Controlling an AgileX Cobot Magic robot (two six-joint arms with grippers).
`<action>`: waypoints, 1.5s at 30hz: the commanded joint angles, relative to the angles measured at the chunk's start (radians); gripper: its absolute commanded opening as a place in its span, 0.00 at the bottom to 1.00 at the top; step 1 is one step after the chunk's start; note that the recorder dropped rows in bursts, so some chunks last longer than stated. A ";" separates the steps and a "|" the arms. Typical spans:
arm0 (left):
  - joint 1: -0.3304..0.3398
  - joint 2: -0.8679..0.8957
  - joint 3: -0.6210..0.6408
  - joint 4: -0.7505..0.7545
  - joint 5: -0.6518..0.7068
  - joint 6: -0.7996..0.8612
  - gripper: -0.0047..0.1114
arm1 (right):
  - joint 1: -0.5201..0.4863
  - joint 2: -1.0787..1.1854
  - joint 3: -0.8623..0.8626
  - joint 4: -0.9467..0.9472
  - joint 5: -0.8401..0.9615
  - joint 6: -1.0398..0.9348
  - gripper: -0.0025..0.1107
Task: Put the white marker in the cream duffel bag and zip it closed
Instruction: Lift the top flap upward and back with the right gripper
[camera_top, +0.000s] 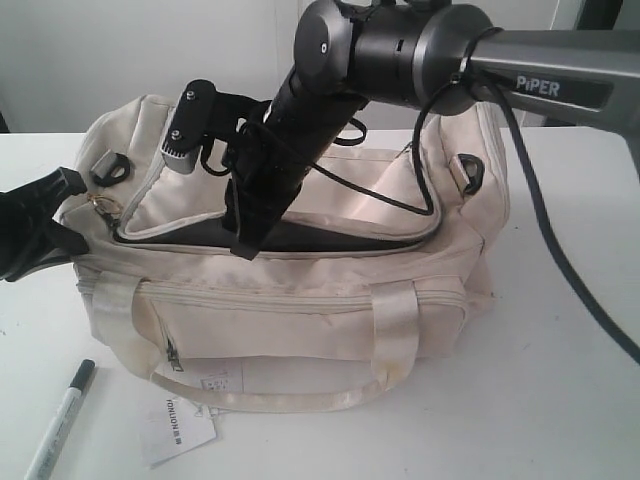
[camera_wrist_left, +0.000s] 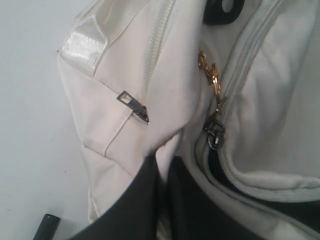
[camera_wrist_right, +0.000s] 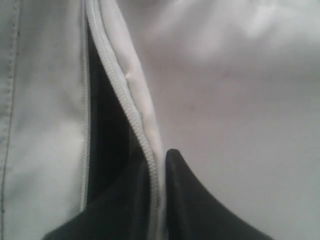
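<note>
The cream duffel bag (camera_top: 300, 310) stands mid-table with its top flap partly unzipped, showing the dark lining (camera_top: 330, 238). My right gripper (camera_top: 245, 245) reaches across from the right and is shut on the flap's zipper edge (camera_wrist_right: 145, 145), one finger inside the opening and one outside. At the bag's left end, my left gripper (camera_top: 70, 212) is shut on a fold of the cream fabric (camera_wrist_left: 165, 150), close to the grey zip slider (camera_wrist_left: 215, 132). The white marker (camera_top: 60, 420), dark cap up, lies on the table in front of the bag's left corner; its cap (camera_wrist_left: 46, 227) shows in the left wrist view.
A white paper tag (camera_top: 178, 425) lies on the table under the bag's front handle (camera_top: 400, 330). A gold clasp (camera_wrist_left: 210, 72) hangs by the black strap ring (camera_top: 110, 168). The right arm's cable (camera_top: 560, 250) trails over the white table (camera_top: 560, 400).
</note>
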 joint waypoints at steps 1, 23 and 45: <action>0.001 -0.001 0.006 -0.010 -0.010 0.004 0.04 | -0.005 -0.007 -0.003 -0.029 -0.046 0.080 0.02; 0.001 -0.001 0.006 -0.010 -0.018 0.004 0.04 | -0.061 -0.173 -0.003 -0.343 -0.455 0.672 0.02; 0.001 -0.001 0.006 -0.010 -0.036 0.004 0.04 | -0.088 -0.199 -0.003 -0.364 -0.525 0.820 0.02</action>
